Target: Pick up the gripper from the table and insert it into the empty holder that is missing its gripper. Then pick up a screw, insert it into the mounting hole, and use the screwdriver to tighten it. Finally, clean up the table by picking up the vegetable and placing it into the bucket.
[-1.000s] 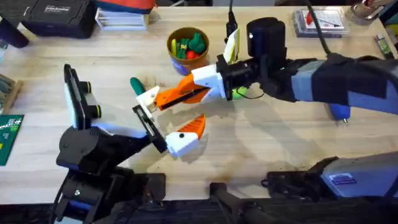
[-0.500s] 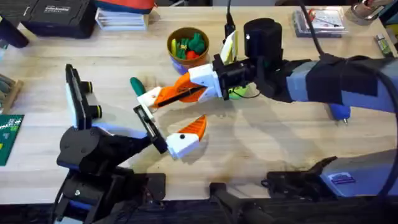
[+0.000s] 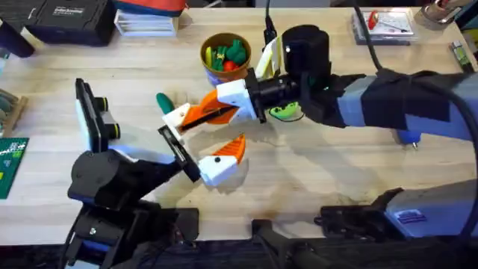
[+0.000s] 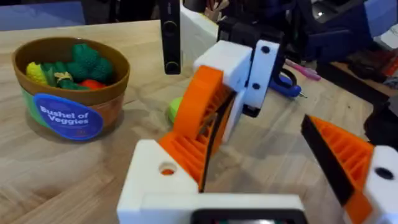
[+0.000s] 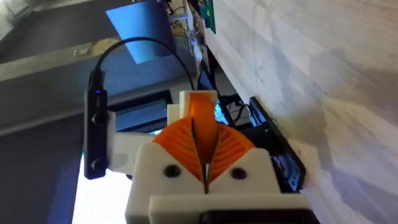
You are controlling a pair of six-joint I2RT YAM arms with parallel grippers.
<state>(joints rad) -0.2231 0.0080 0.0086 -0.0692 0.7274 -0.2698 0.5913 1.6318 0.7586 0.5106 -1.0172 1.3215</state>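
Observation:
My right gripper (image 3: 197, 116) reaches across the middle with its orange pads (image 4: 208, 102) shut on the small orange gripper (image 4: 185, 149). That piece's lower end meets the white holder (image 3: 177, 116) on one jaw of the left arm; in the left wrist view the holder (image 4: 158, 183) shows a round hole. My left gripper (image 3: 207, 134) stands open, its other jaw carrying an orange tip (image 3: 233, 148). The dark-green vegetable (image 3: 163, 101) lies just behind the holder. The bucket (image 3: 205, 46) stands farther back, holding toy foods. The blue screwdriver (image 3: 408, 135) peeks out under the right arm.
A green ring-shaped disc (image 3: 284, 113) lies under the right wrist. A black case (image 3: 67, 19) and stacked trays (image 3: 146, 22) sit at the back left, a clear box (image 3: 388, 26) at the back right, and a green card (image 3: 10, 161) at the left edge.
The right arm has shifted left and slightly to the front, carrying the orange gripper closer onto the holder. The left arm has barely moved.

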